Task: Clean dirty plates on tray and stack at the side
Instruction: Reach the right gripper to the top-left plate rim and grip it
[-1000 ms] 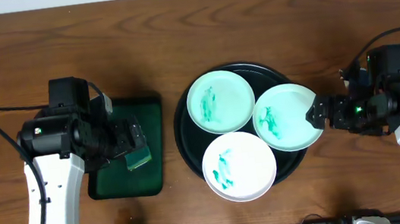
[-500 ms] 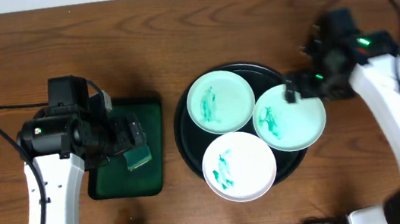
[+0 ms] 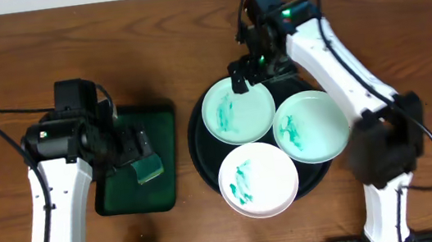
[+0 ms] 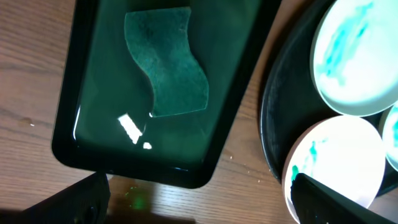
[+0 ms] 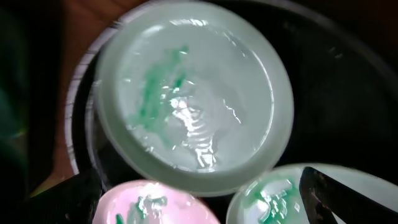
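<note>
The black tray (image 3: 201, 149) holds three white plates with teal smears: a back-left plate (image 3: 237, 110), a right plate (image 3: 311, 126) and a front plate (image 3: 258, 179). My right gripper (image 3: 239, 77) is open and empty, hovering over the back edge of the back-left plate. In the right wrist view that plate (image 5: 193, 93) fills the frame above the open fingers (image 5: 199, 208), with the other two plates at the bottom. My left gripper (image 3: 139, 147) is open and empty above a green sponge (image 3: 150, 172). The left wrist view shows the sponge (image 4: 168, 68) and the open fingers (image 4: 199, 208).
The sponge lies in a dark green rectangular tray (image 3: 158, 120) on the wooden table, left of the black tray. The right arm reaches across the table's back right, over the right plate's far side. The black tray's rim (image 4: 273, 112) lies close to the green tray.
My right arm has swung from the right side of the table, past the right plate, to the back-left plate. My left arm has barely moved.
</note>
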Robot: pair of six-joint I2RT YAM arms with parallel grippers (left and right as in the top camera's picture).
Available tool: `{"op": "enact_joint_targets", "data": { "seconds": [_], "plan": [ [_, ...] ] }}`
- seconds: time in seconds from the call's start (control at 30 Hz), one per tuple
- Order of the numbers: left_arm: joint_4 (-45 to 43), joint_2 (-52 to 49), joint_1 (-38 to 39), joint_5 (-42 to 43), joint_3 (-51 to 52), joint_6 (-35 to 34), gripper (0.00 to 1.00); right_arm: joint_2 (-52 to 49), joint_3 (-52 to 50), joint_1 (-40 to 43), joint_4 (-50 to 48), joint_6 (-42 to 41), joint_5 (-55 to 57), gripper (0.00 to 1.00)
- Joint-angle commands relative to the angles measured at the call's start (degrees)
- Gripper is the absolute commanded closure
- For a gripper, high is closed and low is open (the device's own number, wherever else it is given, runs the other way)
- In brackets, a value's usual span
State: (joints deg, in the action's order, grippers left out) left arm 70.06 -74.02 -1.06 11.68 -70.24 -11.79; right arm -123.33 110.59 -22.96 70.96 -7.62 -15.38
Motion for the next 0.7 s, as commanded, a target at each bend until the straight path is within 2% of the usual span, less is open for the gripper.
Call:
{"op": "enact_joint_targets", "data": {
  "seconds": [0.0,0.3,0.47,0.67],
  "plan": [
    [0.31,-0.44,-0.11,-0.81,-1.18,0.11,0.07,-3.52,0.57,3.34,0.31,-0.48,-4.76,0.01],
    [0.35,-0.48,-0.11,-0.79,-1.18,0.09,0.06,-9.66,0.20,5.18,1.62,2.60,-4.68,0.19],
    [0.87,-0.46,-0.11,-0.79,-1.20,0.09,0.07,-11.26,0.17,3.67,1.92,3.45,-4.63,0.39],
    [1.42,-0.46,-0.11,-0.79,-1.20,0.09,0.07,-11.28,0.17,2.67,1.95,2.03,-4.26,0.47]
  ]
}}
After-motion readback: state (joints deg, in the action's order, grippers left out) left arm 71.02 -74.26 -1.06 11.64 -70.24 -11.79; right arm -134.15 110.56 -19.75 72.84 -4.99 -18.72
